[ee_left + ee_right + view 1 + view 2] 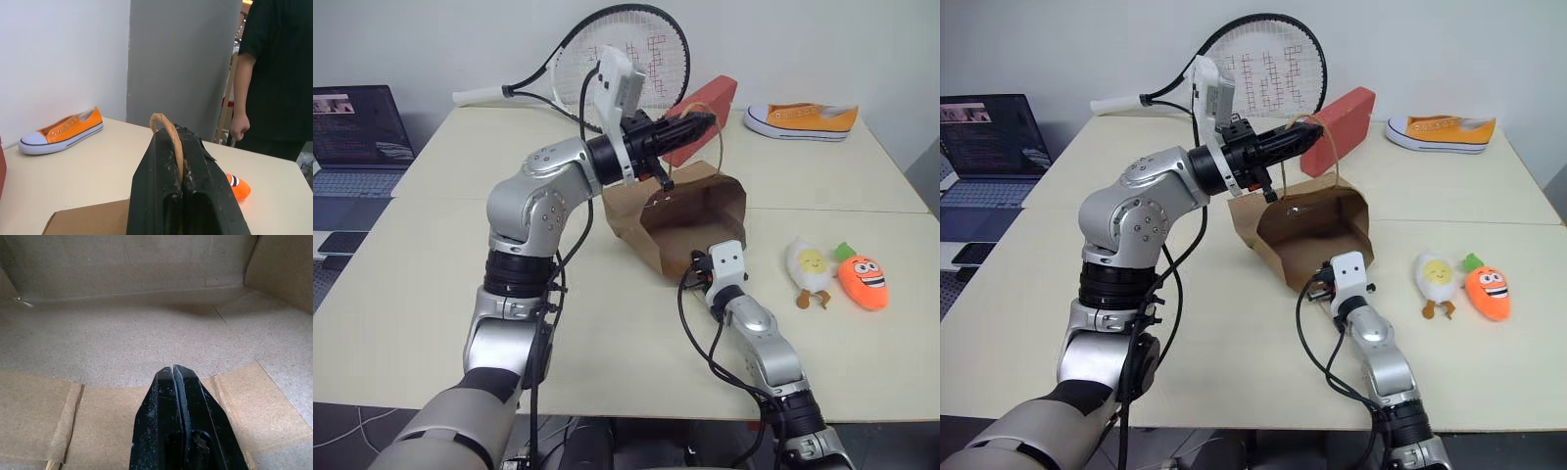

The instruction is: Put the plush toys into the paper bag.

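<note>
The brown paper bag (690, 211) lies on its side in the middle of the table, its mouth facing me. My left gripper (703, 123) is raised above it, shut on one cord handle (168, 132), which arches over the black fingers. My right gripper (177, 369) is shut at the bag's mouth, its tips over the lower lip, with nothing visible between them. Inside, the bag looks bare. Two plush toys lie on the table to the right of the bag: the white egg (809, 266) and the orange carrot (864, 279), side by side.
A red block (707, 102) and a tennis racket (626, 59) lie behind the bag. An orange-and-white sneaker (801, 119) sits at the far right. A laptop (352, 137) stands on the left. A person (274, 73) stands beyond the table.
</note>
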